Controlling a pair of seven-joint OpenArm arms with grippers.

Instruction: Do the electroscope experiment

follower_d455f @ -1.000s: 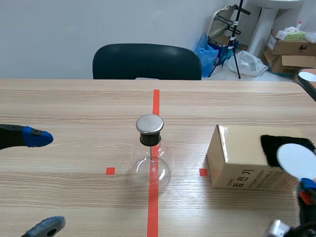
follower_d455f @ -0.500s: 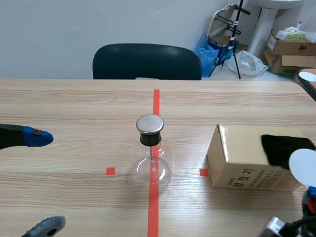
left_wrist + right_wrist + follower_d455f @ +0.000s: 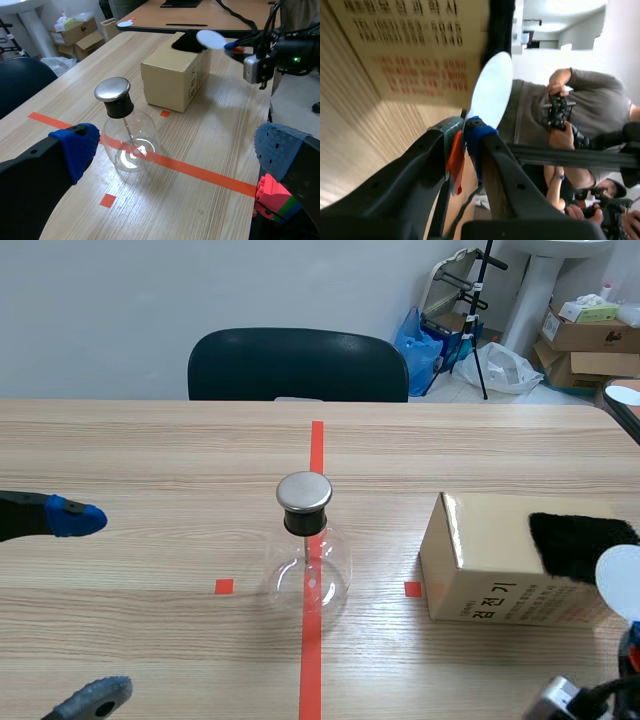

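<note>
The electroscope (image 3: 308, 568) is a clear glass flask with a round metal cap (image 3: 303, 492), standing on the red tape line at mid-table. It also shows between and ahead of my open left gripper (image 3: 177, 150) as the electroscope (image 3: 131, 145). In the scene view, that left gripper (image 3: 85, 608) sits at the left, well apart from the flask. My right gripper (image 3: 462, 132) is shut on the red handle (image 3: 456, 161) of a white disc (image 3: 492, 90). The white disc (image 3: 620, 582) hangs beside the black cloth (image 3: 578, 545) on the cardboard box (image 3: 500, 560).
A dark chair (image 3: 297, 365) stands behind the table's far edge. Boxes and bags (image 3: 585, 330) lie on the floor at the back right. Coloured bricks (image 3: 272, 200) sit under my left gripper's finger. A person (image 3: 570, 120) appears behind the disc in the right wrist view.
The right gripper has drawn the white disc to the right and toward the robot, off the front of the black cloth. The left gripper and the flask have not moved.
</note>
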